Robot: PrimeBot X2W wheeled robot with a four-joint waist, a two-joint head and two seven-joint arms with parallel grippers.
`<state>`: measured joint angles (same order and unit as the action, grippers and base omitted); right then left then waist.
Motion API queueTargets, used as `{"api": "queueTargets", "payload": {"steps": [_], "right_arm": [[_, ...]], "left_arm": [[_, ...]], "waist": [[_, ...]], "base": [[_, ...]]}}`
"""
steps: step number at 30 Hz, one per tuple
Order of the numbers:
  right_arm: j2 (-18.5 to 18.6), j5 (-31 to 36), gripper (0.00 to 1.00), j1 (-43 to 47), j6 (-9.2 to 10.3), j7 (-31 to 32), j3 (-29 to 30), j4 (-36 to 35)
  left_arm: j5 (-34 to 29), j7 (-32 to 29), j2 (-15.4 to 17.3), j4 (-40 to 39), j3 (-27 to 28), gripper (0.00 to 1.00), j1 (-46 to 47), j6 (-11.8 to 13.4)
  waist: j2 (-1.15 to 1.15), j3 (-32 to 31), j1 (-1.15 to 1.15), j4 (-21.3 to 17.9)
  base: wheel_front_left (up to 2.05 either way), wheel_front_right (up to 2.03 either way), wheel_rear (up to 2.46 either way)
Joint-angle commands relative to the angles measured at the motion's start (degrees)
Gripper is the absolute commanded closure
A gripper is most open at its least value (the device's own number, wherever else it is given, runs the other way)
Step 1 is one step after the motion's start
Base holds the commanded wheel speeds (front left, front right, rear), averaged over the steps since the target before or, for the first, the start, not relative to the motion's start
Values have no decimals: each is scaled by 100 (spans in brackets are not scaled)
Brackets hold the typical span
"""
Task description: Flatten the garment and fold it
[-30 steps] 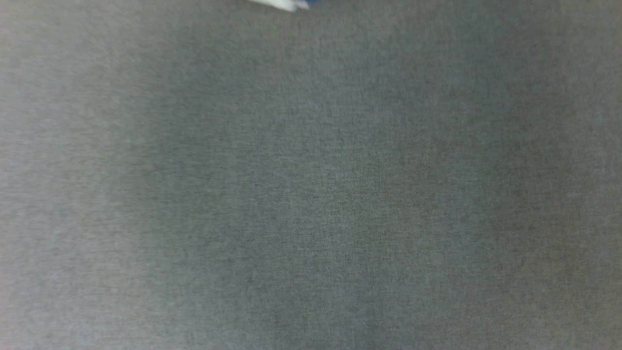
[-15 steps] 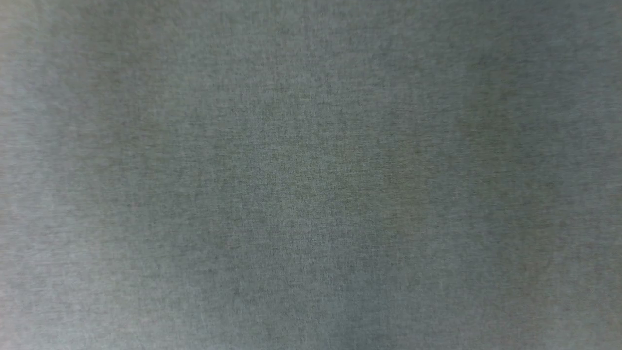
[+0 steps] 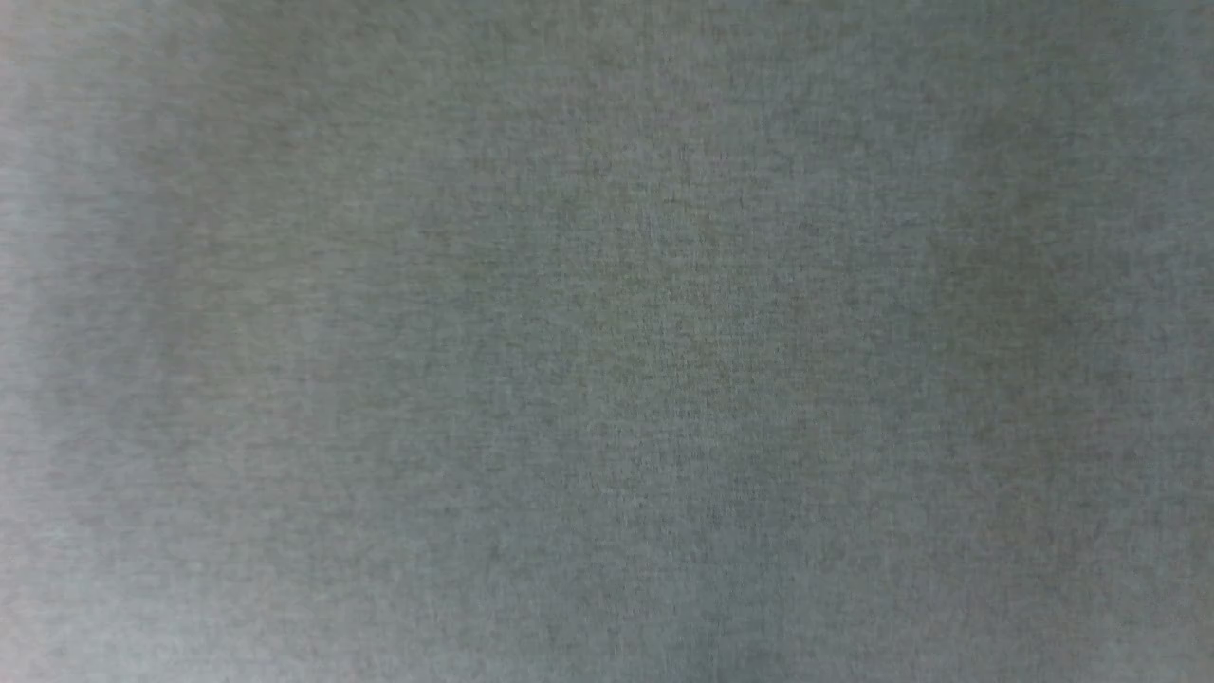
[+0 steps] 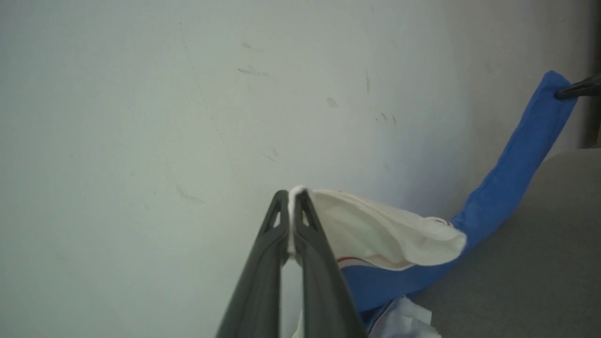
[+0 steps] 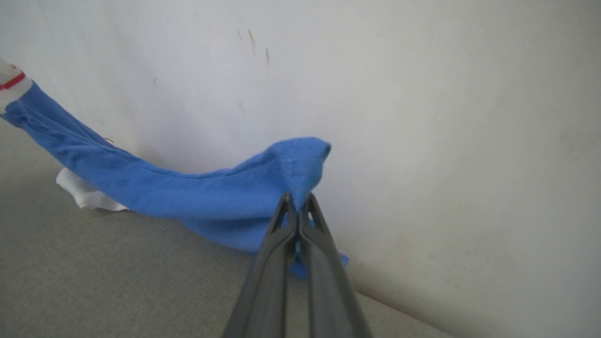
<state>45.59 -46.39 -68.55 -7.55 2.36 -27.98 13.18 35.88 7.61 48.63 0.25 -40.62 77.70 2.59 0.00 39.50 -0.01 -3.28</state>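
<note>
The garment (image 4: 512, 173), royal blue with white sleeves and red trim, hangs stretched between both grippers over the grey cloth surface, near a pale wall. My left gripper (image 4: 291, 195) is shut on a white sleeve edge. My right gripper (image 5: 296, 199) is shut on a blue fold of the garment (image 5: 202, 192). In the left wrist view the right gripper's dark tips (image 4: 577, 88) pinch the blue end at the upper right. A white part of the garment (image 5: 84, 192) rests on the surface.
A grey woven surface (image 3: 607, 341) spreads across the head view. The same surface (image 5: 117, 272) meets a scuffed pale wall (image 4: 188, 94) just behind the garment.
The head view has shifted: the white and blue scrap at its top edge one second ago is gone, leaving grey cloth.
</note>
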Motion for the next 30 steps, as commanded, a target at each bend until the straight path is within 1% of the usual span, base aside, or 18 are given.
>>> {"api": "queueTargets", "payload": {"steps": [1,5,7,9,10,12,13,15,17,20,25,30], "right_arm": [[133,-129,100,496,6,-34,91,-220],[285,-305,100,1746,6,-54,475,-632],[258,-305,100,2361,6,-57,683,-745],[178,-282,100,2944,6,-36,888,-836],[114,-271,100,3225,6,-27,1001,-869],[-19,-223,100,3770,6,21,1193,-955],[-19,-223,100,3770,6,21,1193,-955],[-199,-194,100,4286,6,70,1407,-1031],[-355,-133,100,4762,6,121,1599,-1081],[-548,51,100,5441,6,275,1772,-1130],[-779,273,100,6412,6,652,2029,-1166],[-993,408,100,7233,6,1063,2284,-1225]], "left_arm": [[121,-20,202,-387,-30,100,-581,210],[446,37,595,-1310,-163,100,-2022,894],[628,168,684,-1642,-241,100,-2726,1253],[812,257,732,-1924,-386,100,-3395,1529],[933,308,703,-2037,-459,100,-3712,1648],[1080,332,688,-2173,-691,100,-4275,1797],[1080,332,688,-2173,-691,100,-4275,1797],[1220,354,622,-2206,-890,100,-4739,1932],[1266,299,604,-2107,-1127,100,-5098,2008],[1545,138,489,-1989,-1408,100,-5589,2090],[2237,-176,356,-1866,-1710,100,-6273,2038],[2852,-260,324,-1821,-1757,100,-6784,2002]], "waist": [[0,-380,1,114],[0,-755,1,163],[0,-962,1,174],[0,-1146,1,175],[0,-1244,1,182],[0,-1410,1,195],[0,-1410,1,195],[0,-1557,1,207],[0,-1716,1,222],[0,-1994,1,220],[0,-2373,1,223],[0,-2669,1,239]], "base": [[0,0,0],[0,0,0],[0,0,0],[0,0,0],[0,0,0],[0,0,0],[0,0,0],[0,0,0],[0,0,0],[0,0,0],[0,0,0],[0,0,0]]}}
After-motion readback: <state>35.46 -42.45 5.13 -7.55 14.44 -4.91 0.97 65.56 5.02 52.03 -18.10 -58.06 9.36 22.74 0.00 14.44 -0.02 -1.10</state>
